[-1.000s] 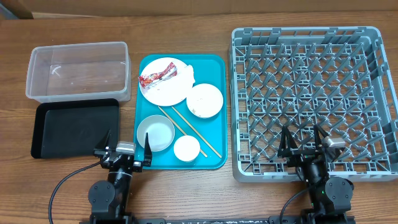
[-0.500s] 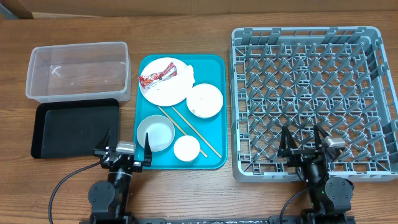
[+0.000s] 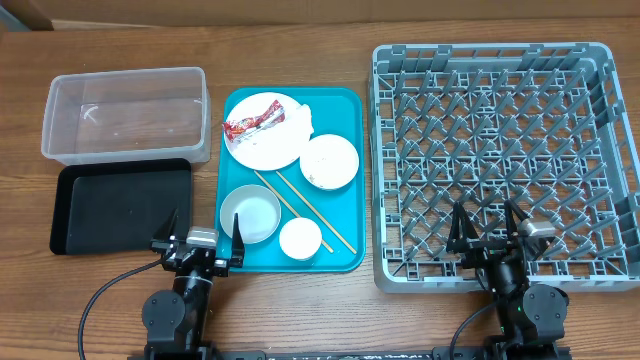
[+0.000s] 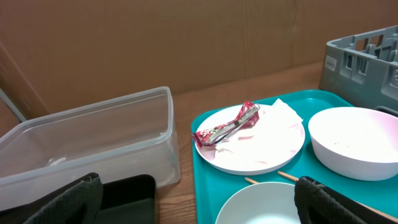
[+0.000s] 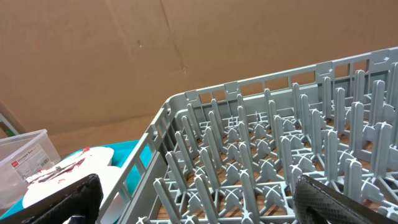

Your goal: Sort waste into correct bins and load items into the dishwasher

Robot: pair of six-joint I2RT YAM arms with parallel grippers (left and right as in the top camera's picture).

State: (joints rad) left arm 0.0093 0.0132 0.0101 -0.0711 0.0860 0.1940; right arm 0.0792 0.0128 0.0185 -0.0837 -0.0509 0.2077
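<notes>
One grey dish rack [image 3: 378, 150] at frame right. Teal tray [image 3: 345, 215] at centre; clear tub [image 3: 125, 72] upper left, black tray [image 3: 120, 208] just below it. On teal tray: plate [image 3: 265, 150] carrying wrapper [image 3: 253, 122] and tissue [image 3: 300, 120], pink bowl [image 3: 329, 161], grey-green bowl [image 3: 250, 213], cup [image 3: 300, 238], chopsticks [image 3: 310, 208]. Left gripper [image 3: 204, 228] and right gripper [image 3: 485, 228] at bottom edge, fingers spread wide, holding nothing.

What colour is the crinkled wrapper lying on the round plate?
The crinkled wrapper is red and white; left wrist view.

In the left wrist view the near edge cuts off the grey-green bowl [image 4: 261, 205]; the right edge crops the pink bowl [image 4: 354, 146] and dish rack [image 4: 360, 62]
</notes>
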